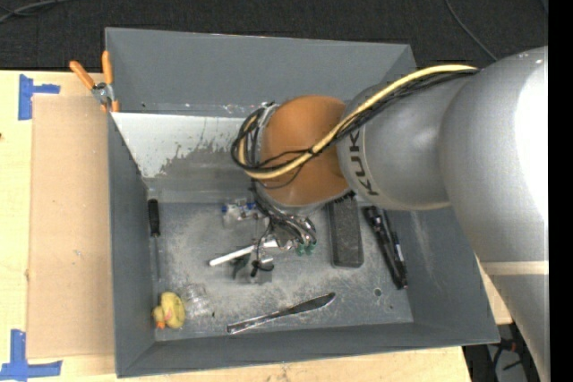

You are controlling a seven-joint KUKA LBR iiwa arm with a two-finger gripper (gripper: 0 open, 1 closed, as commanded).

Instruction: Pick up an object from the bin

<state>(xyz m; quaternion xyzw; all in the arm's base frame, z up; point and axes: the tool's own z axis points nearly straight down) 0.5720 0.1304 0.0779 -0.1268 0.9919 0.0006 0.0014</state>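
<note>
My gripper (pixel 279 237) hangs low over the middle of the bin floor, under the arm's orange cover. Just to its lower left lies a thin white stick (pixel 229 258), with a small black piece (pixel 253 269) beside it. A little blue-and-white thing (pixel 236 210) sits to the gripper's upper left. A dark grey oblong block (pixel 347 233) lies close on its right. Whether anything is held is hidden by the gripper's body.
A black pen (pixel 387 248) lies right of the block. A long metal blade (pixel 281 315) rests near the front wall. A yellow rubber duck (pixel 168 310) and a clear plastic piece (pixel 196 300) sit front left. A black-handled screwdriver (pixel 153 216) lies by the left wall.
</note>
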